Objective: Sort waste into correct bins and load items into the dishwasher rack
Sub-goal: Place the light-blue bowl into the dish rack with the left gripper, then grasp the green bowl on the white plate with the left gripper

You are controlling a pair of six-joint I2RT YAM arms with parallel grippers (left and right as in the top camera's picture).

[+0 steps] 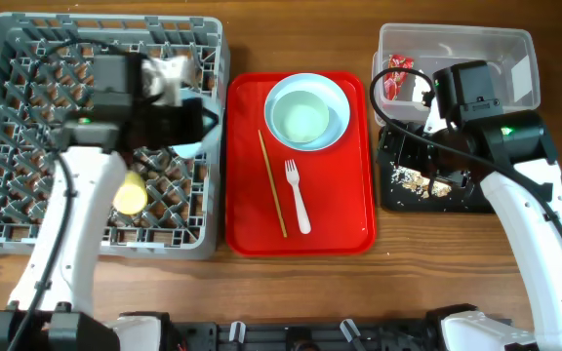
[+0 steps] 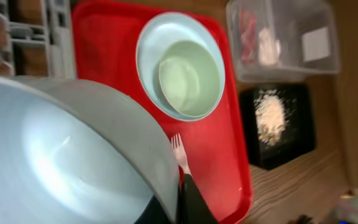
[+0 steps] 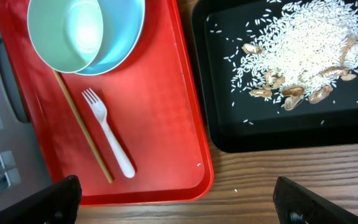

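Mint bowl (image 3: 67,31), white fork (image 3: 107,134), red tray (image 3: 160,93), black tray (image 3: 278,127).

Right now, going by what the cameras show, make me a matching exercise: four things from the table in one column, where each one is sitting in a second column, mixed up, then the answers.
Things
1. white fork
2. yellow cup
3. red wrapper
4. food crumbs

Places
A. in the black tray
B. in the grey rack
C. on the red tray
D. in the clear tub

Pairs: 1-C, 2-B, 3-D, 4-A.
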